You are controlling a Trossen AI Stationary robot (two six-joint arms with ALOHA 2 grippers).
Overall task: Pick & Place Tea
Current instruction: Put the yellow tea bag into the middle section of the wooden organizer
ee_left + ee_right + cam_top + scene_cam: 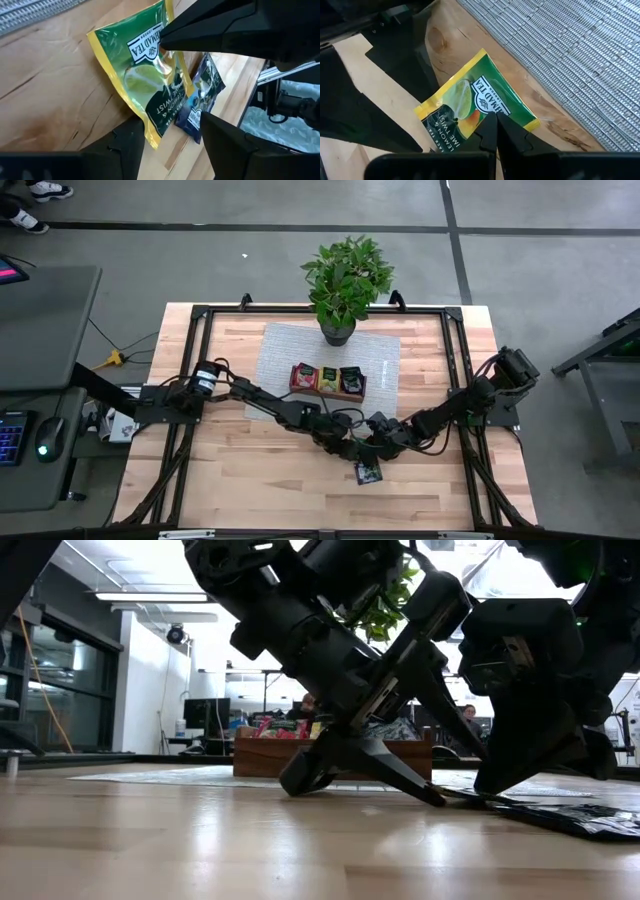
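1. Already, the wooden tray (328, 381) on the grey mat (285, 350) at about twelve o'clock from the table's middle holds sachets in its three compartments, red, yellow-green and dark, so much of the sorting looks done.

2. Still left, as far as can be seen: a yellow-green sachet (472, 107) and a dark sachet (202, 95) lie on the bare table (240, 470) at roughly five o'clock from the tray, just off the mat's edge.

3. The right gripper (496, 122) has its fingers pressed together, tips resting on the yellow-green sachet's label; it looks pinned down, not lifted, though I cannot tell if an edge is pinched.

4. The left gripper (170, 135) stands wide, holding nothing, its fingers straddling one end of that sachet, seemingly ready to close on it.

5. The yellow-green sachet lies flat, printed face up, nearly square so hardly any long axis; in the right wrist view its lettering runs on a diagonal. Its heading on the table is hidden under the arms in the high view.

6. The dark sachet touches it along one edge, partly tucked beneath.
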